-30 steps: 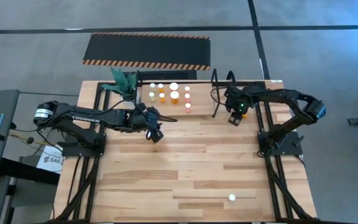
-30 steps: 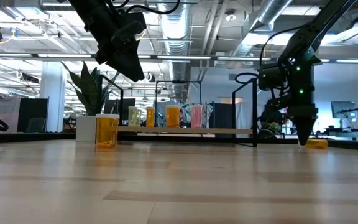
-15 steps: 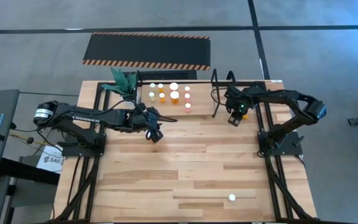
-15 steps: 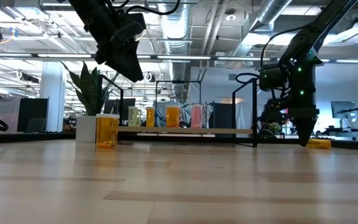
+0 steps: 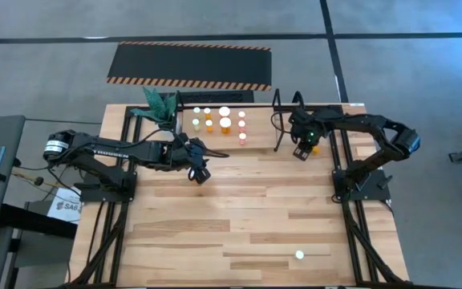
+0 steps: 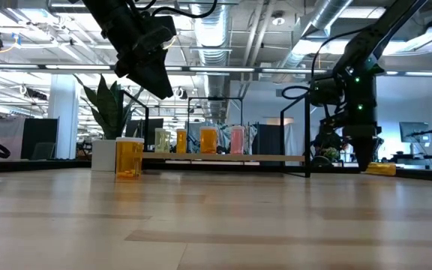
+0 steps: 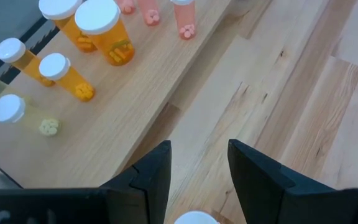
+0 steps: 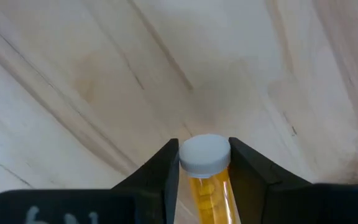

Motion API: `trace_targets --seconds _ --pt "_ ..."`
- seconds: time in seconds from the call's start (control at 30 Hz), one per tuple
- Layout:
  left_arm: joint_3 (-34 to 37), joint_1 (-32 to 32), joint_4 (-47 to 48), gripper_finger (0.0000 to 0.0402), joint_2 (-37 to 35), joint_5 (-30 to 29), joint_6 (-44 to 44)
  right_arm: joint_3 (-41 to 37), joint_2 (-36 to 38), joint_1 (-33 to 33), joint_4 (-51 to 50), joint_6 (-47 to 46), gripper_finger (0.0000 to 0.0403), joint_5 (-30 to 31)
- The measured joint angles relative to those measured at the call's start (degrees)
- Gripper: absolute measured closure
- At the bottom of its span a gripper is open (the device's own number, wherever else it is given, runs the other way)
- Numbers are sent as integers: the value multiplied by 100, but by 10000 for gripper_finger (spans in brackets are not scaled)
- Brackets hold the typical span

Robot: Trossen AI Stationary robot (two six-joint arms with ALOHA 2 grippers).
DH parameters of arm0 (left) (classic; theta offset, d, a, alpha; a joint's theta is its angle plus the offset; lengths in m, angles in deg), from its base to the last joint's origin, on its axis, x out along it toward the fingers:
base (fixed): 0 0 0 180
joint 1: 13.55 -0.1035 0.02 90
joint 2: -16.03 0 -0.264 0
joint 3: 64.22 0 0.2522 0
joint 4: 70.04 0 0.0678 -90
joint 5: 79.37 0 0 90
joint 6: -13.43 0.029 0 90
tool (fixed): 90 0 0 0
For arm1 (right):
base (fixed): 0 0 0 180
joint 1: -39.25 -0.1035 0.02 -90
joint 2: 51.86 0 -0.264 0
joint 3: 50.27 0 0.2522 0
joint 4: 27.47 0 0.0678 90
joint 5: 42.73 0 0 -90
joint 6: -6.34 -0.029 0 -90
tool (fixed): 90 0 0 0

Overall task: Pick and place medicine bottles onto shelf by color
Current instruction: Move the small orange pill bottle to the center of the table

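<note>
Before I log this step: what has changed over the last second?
The right gripper slid a little toward the shelf's end hoop and closed its fingers on a lying orange bottle, white cap forward. The left gripper stayed raised over the standing orange bottle. The bottles on the shelf and the lone bottle near the table's front edge did not move.

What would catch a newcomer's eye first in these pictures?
The right claw has an orange bottle between its fingers, lying on the table beside the shelf's right end. A row of white-capped bottles stands on the shelf at the table's back edge. The left claw hovers just in front of it.
</note>
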Motion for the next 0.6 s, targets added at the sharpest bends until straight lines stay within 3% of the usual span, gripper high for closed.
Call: trace_targets --seconds 0.1,0.33,0.6 --pt "0 0 25 255 0 0 -8 81 2 0 -234 2 271 219" --pt "0 -2 25 255 0 0 -24 595 7 28 -959 -129 271 1541" --pt "0 -2 -480 255 2 -30 77 1333 566 400 -1036 -139 271 1963"
